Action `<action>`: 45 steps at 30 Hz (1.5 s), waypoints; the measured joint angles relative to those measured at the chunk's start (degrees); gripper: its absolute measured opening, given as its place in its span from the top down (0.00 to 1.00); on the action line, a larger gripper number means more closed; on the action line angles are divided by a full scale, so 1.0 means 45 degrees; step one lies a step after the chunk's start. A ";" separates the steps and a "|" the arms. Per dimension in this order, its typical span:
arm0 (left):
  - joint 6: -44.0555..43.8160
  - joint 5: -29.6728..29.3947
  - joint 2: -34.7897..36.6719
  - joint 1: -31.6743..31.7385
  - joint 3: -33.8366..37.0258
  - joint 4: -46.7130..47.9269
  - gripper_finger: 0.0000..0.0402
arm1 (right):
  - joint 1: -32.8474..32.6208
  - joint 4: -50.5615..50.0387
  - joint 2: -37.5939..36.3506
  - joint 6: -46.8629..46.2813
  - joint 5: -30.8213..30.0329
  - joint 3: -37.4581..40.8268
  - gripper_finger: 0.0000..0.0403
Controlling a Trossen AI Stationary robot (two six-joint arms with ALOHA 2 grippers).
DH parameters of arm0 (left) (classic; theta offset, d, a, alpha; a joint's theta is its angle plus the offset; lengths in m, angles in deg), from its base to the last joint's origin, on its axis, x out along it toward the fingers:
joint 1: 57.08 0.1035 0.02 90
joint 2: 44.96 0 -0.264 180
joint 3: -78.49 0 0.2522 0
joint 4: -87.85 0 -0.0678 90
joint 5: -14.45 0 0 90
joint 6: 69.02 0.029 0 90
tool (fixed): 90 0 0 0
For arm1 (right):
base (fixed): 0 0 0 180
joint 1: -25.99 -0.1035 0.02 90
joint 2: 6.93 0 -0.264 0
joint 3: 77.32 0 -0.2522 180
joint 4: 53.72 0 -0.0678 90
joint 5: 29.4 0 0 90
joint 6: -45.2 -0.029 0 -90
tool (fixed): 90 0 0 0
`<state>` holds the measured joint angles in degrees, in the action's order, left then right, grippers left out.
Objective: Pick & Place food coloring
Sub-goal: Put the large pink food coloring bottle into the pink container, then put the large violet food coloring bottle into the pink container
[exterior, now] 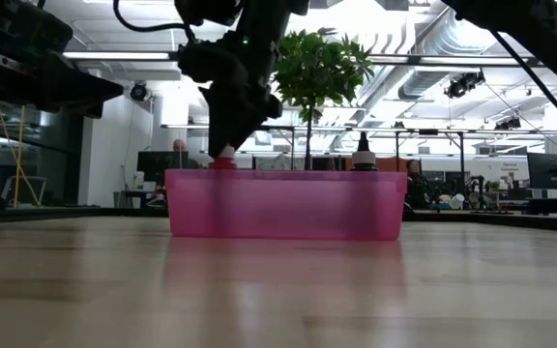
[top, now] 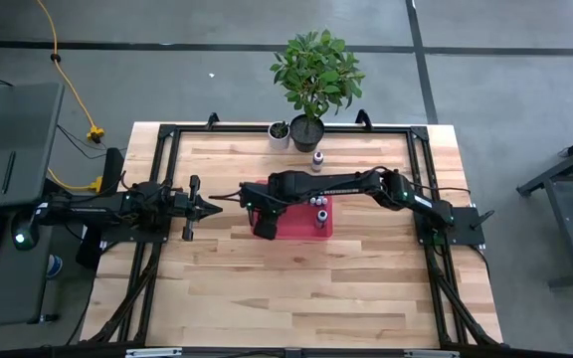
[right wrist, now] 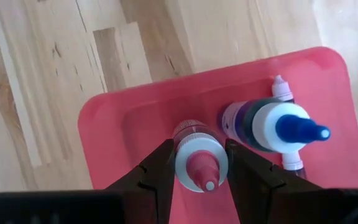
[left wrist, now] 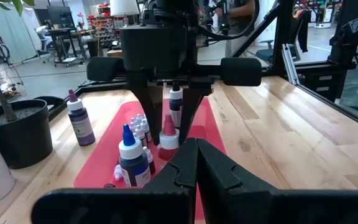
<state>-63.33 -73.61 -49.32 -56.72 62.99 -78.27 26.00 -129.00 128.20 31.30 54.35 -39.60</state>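
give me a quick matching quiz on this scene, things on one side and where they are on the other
Things:
1. red-tipped bottle
2. blue-tipped bottle
3. purple bottle
4. left gripper

Places:
a. on the bare table, outside the tray, near the plant pot
b. between the right gripper's fingers, over the tray
c. over bare wood, left of the tray
d. standing in the tray, not gripped

Pairs: 1-b, 2-d, 3-a, 4-c

The pink tray point(exterior: 285, 205) wall hides the bodies of the bottles inside, leaving only a red cap point(exterior: 223, 162) and a dark tip point(exterior: 363, 155) showing; distant people in the room behind are blurred.
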 joint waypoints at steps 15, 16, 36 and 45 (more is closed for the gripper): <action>-0.0002 0.0000 0.0001 -0.0002 0.0000 0.0000 1.00 | 0.0019 0.0215 0.0039 -0.0038 0.0151 0.0006 0.67; -0.0001 0.0000 -0.0003 -0.0001 0.0000 0.0000 1.00 | 0.0019 0.0206 0.0039 -0.0042 0.0150 0.0006 0.66; -0.0001 0.0000 -0.0001 -0.0001 0.0000 0.0000 1.00 | 0.0141 -0.0660 -0.0787 -0.2150 -0.1955 -0.0013 0.65; -0.0004 0.0000 -0.0001 -0.0003 0.0000 0.0000 1.00 | 0.0131 -0.0937 -0.1824 -0.3920 -0.2274 -0.0013 0.65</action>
<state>-63.35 -73.61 -49.33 -56.73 62.99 -78.27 26.59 -133.22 120.00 13.66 44.12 -39.66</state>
